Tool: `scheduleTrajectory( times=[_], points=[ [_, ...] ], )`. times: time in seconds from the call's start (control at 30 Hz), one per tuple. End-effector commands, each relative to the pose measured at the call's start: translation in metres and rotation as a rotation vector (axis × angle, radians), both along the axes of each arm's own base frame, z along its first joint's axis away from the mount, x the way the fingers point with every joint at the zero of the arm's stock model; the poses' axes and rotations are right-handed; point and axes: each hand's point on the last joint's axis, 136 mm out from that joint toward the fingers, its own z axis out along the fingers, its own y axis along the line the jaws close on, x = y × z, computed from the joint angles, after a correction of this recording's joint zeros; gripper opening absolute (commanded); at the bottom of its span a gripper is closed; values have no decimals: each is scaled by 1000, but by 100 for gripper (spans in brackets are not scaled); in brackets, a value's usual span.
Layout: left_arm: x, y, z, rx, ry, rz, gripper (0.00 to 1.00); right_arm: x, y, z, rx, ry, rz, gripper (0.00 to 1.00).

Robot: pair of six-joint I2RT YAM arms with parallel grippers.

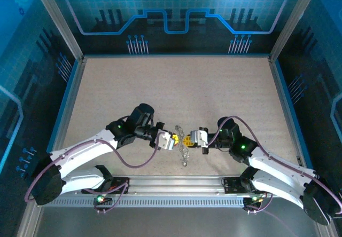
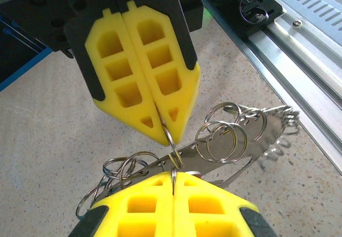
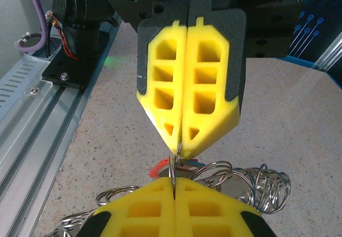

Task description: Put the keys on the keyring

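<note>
The keyring [image 1: 184,151] is a silvery bundle: a flat metal strip [image 2: 214,154] carrying several thin wire rings [image 2: 222,138], hanging well above the table between both grippers. My left gripper [image 1: 172,140] [image 2: 173,175] is shut on one thin ring at its tips. My right gripper [image 1: 188,139] [image 3: 174,181] faces it tip to tip, shut on a second thin ring [image 3: 172,167] linked with the first. In the left wrist view the right gripper [image 2: 163,125] comes in from above; in the right wrist view the left gripper [image 3: 179,141] does. A key's red head [image 3: 158,168] peeks out behind the tips.
The speckled beige table [image 1: 176,87] stretches far and to both sides of the grippers. The aluminium rail [image 1: 176,186] at the near edge lies nearer than the bundle, also visible as the rail [image 2: 304,45]. Blue panels wall the workspace.
</note>
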Motion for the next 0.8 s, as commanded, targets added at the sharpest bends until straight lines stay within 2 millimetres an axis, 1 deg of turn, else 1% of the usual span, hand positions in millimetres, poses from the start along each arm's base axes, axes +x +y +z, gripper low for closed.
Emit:
scheduleTrajectory(
  times=[0.0, 0.13, 0.4, 0.57, 0.7, 0.77],
  points=[
    [-9, -6, -1, 8, -17, -59, 0, 3, 4, 20, 50, -17, 21, 0],
    [-8, -9, 2, -4, -21, -66, 0, 3, 3, 16, 38, 3, 22, 0],
    [-7, -7, 6, -6, -41, -48, 0, 4, 0, 13, 46, 27, 11, 0],
    [-8, -5, 9, -18, -46, -45, 0, -5, 2, 13, 45, 71, 74, 0],
    [-7, -4, 9, -1, -59, -42, 0, -4, 4, 10, 36, 83, 83, 0],
    [-6, -3, 8, 9, -64, -38, 0, -7, 5, 11, 35, 91, 107, 0]
  ],
)
